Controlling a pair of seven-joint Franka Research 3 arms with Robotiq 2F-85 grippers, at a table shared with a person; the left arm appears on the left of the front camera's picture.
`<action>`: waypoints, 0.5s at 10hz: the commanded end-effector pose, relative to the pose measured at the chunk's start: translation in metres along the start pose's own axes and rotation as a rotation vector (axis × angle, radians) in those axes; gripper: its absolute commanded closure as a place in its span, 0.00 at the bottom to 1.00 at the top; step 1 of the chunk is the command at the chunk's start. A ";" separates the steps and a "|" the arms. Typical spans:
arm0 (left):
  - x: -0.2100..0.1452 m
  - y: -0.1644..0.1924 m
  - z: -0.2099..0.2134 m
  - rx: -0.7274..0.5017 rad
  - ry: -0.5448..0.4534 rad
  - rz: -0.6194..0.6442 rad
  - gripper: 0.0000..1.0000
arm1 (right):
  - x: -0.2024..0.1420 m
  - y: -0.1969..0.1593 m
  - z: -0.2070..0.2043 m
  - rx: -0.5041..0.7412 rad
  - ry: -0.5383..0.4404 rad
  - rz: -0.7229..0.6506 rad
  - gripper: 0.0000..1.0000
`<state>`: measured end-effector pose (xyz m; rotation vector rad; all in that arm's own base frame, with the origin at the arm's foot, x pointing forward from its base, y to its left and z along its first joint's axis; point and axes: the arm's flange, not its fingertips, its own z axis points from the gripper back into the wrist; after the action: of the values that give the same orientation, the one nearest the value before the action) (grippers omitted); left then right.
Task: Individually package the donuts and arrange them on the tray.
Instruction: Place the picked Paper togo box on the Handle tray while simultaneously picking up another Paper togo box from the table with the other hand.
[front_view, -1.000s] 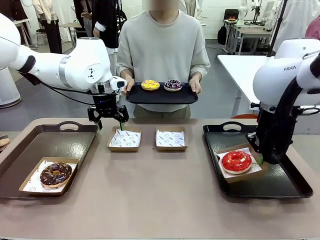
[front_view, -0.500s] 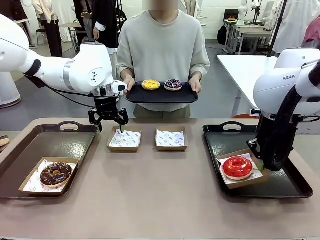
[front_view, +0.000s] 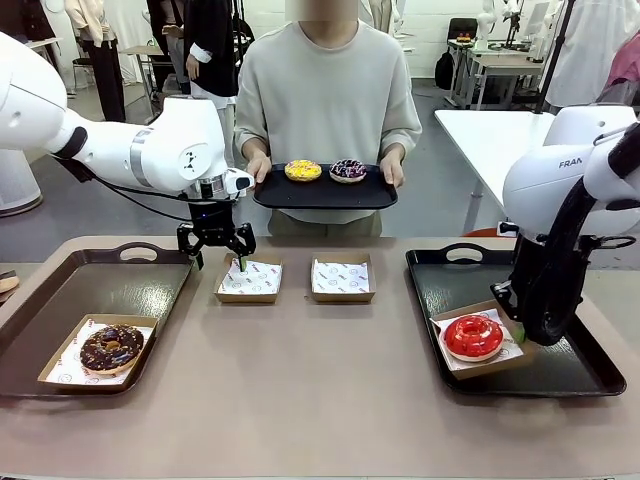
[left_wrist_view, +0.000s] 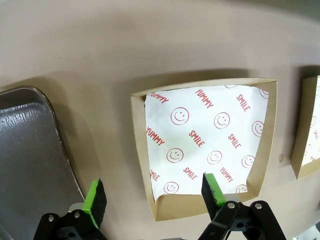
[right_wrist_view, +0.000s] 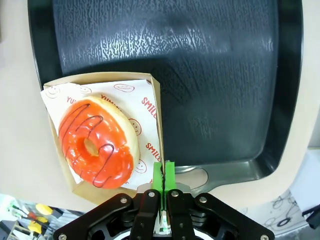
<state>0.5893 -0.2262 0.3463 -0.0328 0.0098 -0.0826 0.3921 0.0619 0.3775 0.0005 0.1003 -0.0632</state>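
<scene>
At the right edge of the table, the right gripper (right_wrist_view: 163, 167) has its fingers pressed together on the side wall of the cardboard box (right_wrist_view: 158, 120) that holds the red donut (front_view: 473, 335); since a second ago it has pulled that box a little toward the near edge and turned it a bit on the right tray (front_view: 565, 375); so I think this donut is packed and is being set in its place. Toward the left edge, the chocolate donut (front_view: 111, 347) sits in a brown box (front_view: 60, 378) on the left tray (front_view: 100, 280), just as before. The left gripper (left_wrist_view: 154, 189) has come down a little over the empty box (front_view: 248, 297) near the far edge; its fingers are wide apart and hold nothing; it looks about to grip the side wall of that box. The yellow donut (front_view: 302, 170) and the purple donut (front_view: 347, 169) lie on the small tray (front_view: 320, 195) that the person (front_view: 325, 90) holds beyond the far edge; these two are not packed yet; a second empty box (front_view: 341, 298) sits beside the first.
</scene>
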 end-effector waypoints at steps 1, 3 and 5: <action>0.003 -0.003 0.002 0.044 -0.008 0.015 0.00 | 0.006 -0.001 -0.006 -0.035 -0.022 -0.013 0.99; 0.004 -0.002 0.002 0.045 -0.008 0.016 0.00 | 0.008 0.001 -0.008 -0.042 -0.016 -0.010 0.99; 0.006 -0.002 -0.001 0.043 -0.002 0.016 0.00 | 0.008 -0.001 -0.009 -0.040 -0.007 -0.011 0.99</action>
<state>0.5896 -0.2258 0.3451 -0.0251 0.0089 -0.0879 0.3954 0.0615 0.3699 -0.0086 0.1032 -0.0609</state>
